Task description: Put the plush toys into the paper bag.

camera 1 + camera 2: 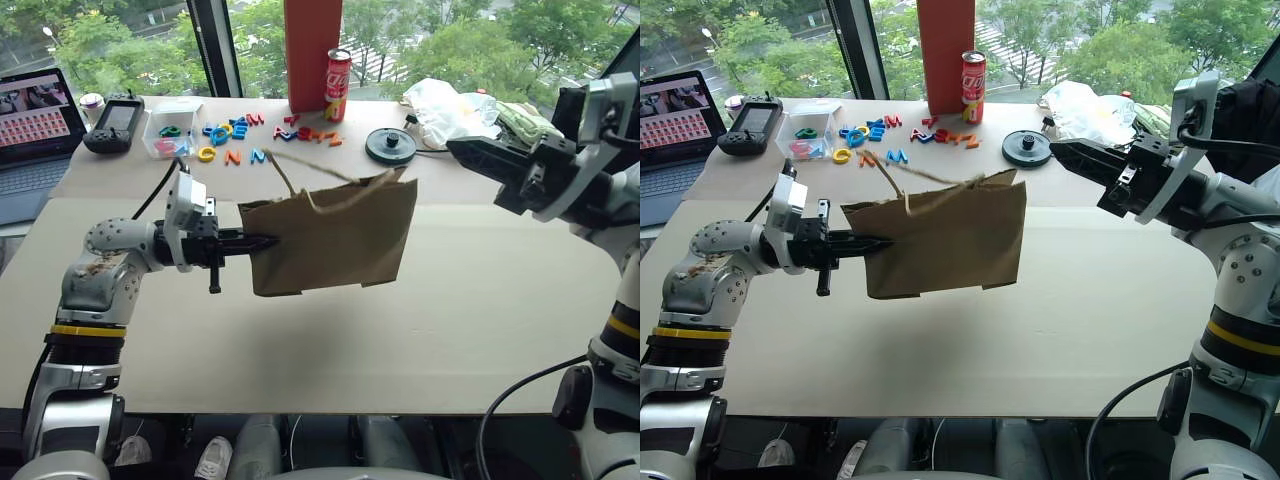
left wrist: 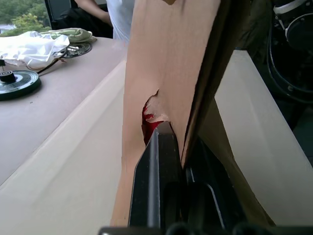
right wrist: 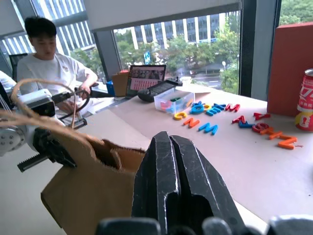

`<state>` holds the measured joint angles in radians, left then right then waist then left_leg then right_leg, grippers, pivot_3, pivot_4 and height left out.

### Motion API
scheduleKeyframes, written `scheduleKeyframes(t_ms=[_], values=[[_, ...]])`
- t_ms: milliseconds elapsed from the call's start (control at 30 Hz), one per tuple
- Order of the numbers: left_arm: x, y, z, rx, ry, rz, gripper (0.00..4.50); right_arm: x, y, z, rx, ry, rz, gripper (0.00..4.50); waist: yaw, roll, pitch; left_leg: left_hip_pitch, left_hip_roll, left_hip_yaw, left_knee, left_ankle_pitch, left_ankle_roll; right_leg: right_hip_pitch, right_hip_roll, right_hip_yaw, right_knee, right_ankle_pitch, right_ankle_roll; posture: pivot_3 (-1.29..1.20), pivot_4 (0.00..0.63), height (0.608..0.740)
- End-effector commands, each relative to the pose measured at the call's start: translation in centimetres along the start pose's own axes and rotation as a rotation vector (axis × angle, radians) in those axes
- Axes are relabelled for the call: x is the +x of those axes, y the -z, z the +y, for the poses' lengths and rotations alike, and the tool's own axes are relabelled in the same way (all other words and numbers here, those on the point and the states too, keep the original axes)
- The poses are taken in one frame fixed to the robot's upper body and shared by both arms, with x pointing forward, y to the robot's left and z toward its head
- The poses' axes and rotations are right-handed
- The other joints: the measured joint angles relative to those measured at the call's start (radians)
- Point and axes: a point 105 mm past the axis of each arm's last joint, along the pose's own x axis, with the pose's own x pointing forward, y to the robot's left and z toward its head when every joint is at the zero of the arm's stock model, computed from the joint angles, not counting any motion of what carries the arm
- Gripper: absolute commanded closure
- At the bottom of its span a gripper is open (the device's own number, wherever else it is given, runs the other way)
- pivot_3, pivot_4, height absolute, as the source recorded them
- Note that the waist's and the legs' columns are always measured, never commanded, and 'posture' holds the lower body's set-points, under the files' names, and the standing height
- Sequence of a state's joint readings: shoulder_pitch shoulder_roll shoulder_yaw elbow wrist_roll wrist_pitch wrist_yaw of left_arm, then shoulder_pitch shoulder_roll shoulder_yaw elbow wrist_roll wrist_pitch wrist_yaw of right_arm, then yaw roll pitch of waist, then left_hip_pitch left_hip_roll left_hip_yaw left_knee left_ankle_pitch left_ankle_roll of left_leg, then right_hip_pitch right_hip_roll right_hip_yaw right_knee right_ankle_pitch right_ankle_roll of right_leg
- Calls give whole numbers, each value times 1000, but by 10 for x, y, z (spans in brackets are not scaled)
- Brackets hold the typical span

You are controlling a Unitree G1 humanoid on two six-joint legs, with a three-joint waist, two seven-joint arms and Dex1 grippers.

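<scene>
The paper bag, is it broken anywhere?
Yes. The paper bag has a small ragged tear in its side, right by the left gripper pinching it. Something red shows through the hole.

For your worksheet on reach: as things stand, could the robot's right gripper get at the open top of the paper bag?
Probably yes. The left gripper holds the paper bag off the table by its side, the right gripper hangs shut near its top, and nothing stands between them.

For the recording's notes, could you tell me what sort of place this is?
Probably an office or lab workroom on an upper floor: big windows over treetops, a laptop on the table, and a person seated at a neighbouring desk.
</scene>
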<state>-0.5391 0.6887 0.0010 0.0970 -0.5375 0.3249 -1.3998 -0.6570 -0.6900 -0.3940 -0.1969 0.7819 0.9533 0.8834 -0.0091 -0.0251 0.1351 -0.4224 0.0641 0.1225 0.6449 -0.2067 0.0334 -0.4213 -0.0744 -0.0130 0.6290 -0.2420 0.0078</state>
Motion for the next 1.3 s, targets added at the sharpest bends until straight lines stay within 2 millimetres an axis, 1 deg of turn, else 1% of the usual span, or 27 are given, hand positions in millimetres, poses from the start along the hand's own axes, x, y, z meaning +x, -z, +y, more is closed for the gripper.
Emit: scheduleKeyframes(t_ms=[33, 100, 200, 333, 600, 667, 700, 733, 767, 800, 833, 900, 967, 1067, 1233, 1300], values=[[-5, 10, -5, 71, 60, 66, 4405, -3, 4, 4, -29, -26, 47, 4500, 0, 0, 0, 0, 0, 0, 0, 0, 0, 0, 0, 0, 0, 0, 0, 0, 150, 739], [-5, 21, -7, 95, 77, 97, 4405, -5, 14, 6, -33, -34, 107, 4500, 1, 0, 0, 0, 0, 1, 0, 0, 0, 0, 0, 0, 0, 0, 0, 0, 150, 739], [-6, 31, -7, 91, 88, 106, 4405, -9, 33, 7, -61, -42, 221, 4500, 2, 0, 0, 0, 0, 1, 0, 0, 0, 0, 0, 1, 0, 0, 0, 0, 150, 739], [-10, 44, -7, 91, 94, 135, 4405, -19, 55, 15, -103, -108, 347, 4500, 6, 0, 0, 0, 0, 1, 1, 0, 0, 0, -1, 1, 0, 0, 0, 0, 150, 739], [-12, 48, -5, 76, 98, 162, 4405, -22, 53, 27, -113, -206, 347, 4500, 10, 0, 0, 0, 0, 0, 1, 0, 0, 0, 0, 0, 0, 0, 0, 0, 150, 739], [-14, 52, -3, 74, 86, 189, 3885, -22, 53, 29, -118, -221, 345, 4500, 11, 0, 0, 0, 0, 0, 1, 0, 0, 0, 0, 0, 0, 0, 0, 0, 150, 739], [-15, 53, -3, 69, 86, 197, 3759, -23, 53, 30, -122, -228, 351, 4500, 11, 0, 0, 0, 0, 0, 1, 0, 0, 0, 0, 1, 0, 0, 0, 0, 150, 739], [-16, 53, -4, 61, 89, 204, 3459, -23, 54, 30, -125, -233, 357, 4500, 11, 0, 0, 0, 0, 0, 1, 0, 0, 0, 0, 0, 0, 0, 0, 0, 150, 739], [-17, 53, -4, 56, 89, 210, 3034, -23, 55, 31, -126, -235, 360, 4500, 12, 0, 0, 0, 0, 0, 1, 0, 0, 0, 0, 0, 0, 0, 0, 0, 150, 739], [-17, 52, -4, 54, 89, 213, 2762, -23, 55, 31, -127, -235, 361, 4500, 13, 0, 0, 0, 0, 0, 2, 0, 0, 0, 0, 0, 0, 0, 0, 0, 150, 739], [-18, 51, -4, 55, 85, 220, 2336, -23, 55, 30, -126, -235, 361, 4500, 13, 0, 0, 0, 0, 0, 2, 0, 0, 0, 0, 0, 0, 0, 0, 0, 150, 739], [-25, 46, -5, 53, 71, 237, 1698, -24, 56, 31, -128, -242, 372, 4500, 13, 0, 0, 0, 0, 0, 2, 0, 0, 0, 0, 0, 0, 0, 0, 0, 150, 739], [-32, 37, -5, 47, 51, 241, 1698, -24, 57, 32, -132, -248, 387, 4500, 12, 0, 0, 0, 0, 0, 2, 0, 0, 0, 0, 0, 1, 0, 0, 0, 150, 739], [-43, 14, -7, 26, 9, 222, 1698, -26, 57, 33, -145, -248, 407, 4500, 12, 0, 0, 0, 1, 0, 1, 0, 0, -1, 0, 0, 1, 0, 0, 0, 150, 739], [-57, -21, -20, -36, -3, 210, 1698, -27, 52, 34, -167, -250, 420, 4500, 11, 0, 0, 0, 1, 0, 1, 0, 0, 0, 0, 0, 1, 0, 0, 0, 150, 739], [-62, -37, -20, -48, -20, 189, 1698, -27, 49, 36, -179, -260, 420, 4500, 11, 0, 0, 0, 1, 0, 2, 0, 0, 0, 0, 0, 1, 0, 0, 0, 150, 739]])
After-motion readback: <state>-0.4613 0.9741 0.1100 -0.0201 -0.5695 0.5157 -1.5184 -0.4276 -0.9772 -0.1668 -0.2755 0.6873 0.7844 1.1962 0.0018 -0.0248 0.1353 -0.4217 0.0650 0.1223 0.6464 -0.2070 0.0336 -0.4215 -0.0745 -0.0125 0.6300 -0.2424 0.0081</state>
